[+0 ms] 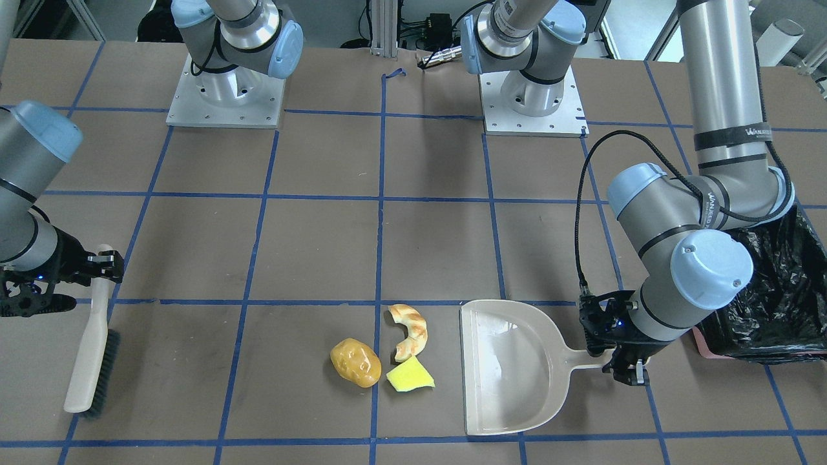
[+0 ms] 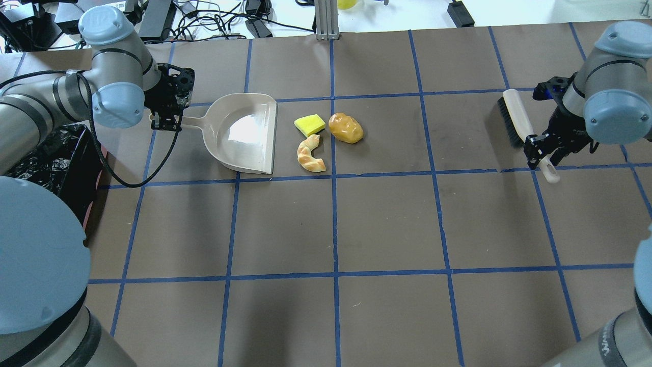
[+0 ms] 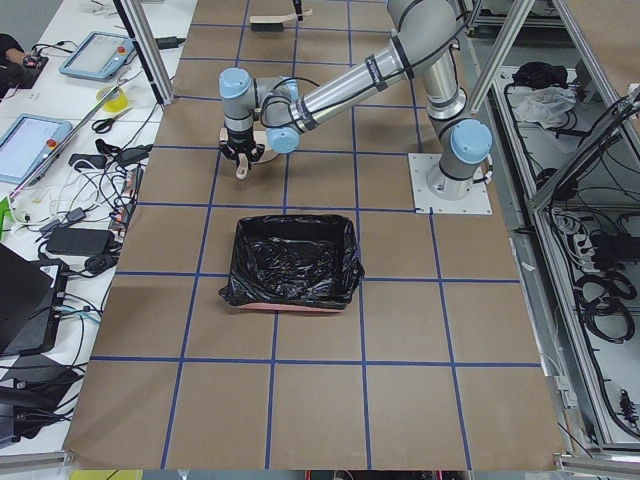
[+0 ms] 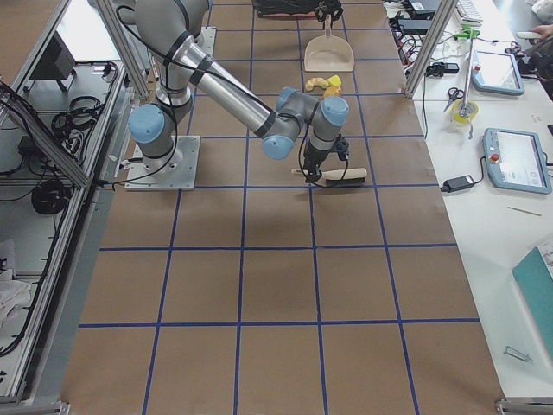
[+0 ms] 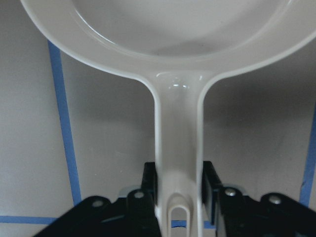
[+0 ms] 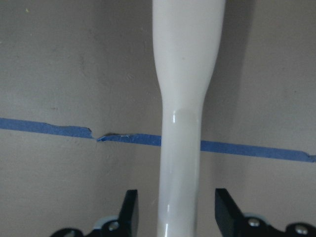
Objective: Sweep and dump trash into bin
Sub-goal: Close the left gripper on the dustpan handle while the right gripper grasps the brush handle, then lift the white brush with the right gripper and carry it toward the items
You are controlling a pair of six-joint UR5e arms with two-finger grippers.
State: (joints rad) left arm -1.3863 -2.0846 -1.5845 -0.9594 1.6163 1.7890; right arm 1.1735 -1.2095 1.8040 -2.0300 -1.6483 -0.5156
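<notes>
The trash lies together mid-table: a golden-brown potato shape (image 1: 355, 362), a curved bread piece (image 1: 411, 330) and a yellow wedge (image 1: 409, 376). The beige dustpan (image 1: 510, 368) lies flat beside them, its open edge facing them. My left gripper (image 1: 623, 365) is shut on the dustpan's handle; the wrist view shows both fingers (image 5: 150, 185) pressed against it. The black-lined bin (image 1: 775, 303) stands just behind my left arm. My right gripper (image 1: 106, 260) is open, its jaws standing either side of the handle (image 6: 180, 148) of a brush (image 1: 90, 349) without touching it.
The brush lies far from the trash on my right side, bristles on the table. Blue tape lines grid the brown table. Both arm bases (image 1: 226, 97) stand at the robot's edge. Cables and tablets lie on a side bench (image 3: 90, 150).
</notes>
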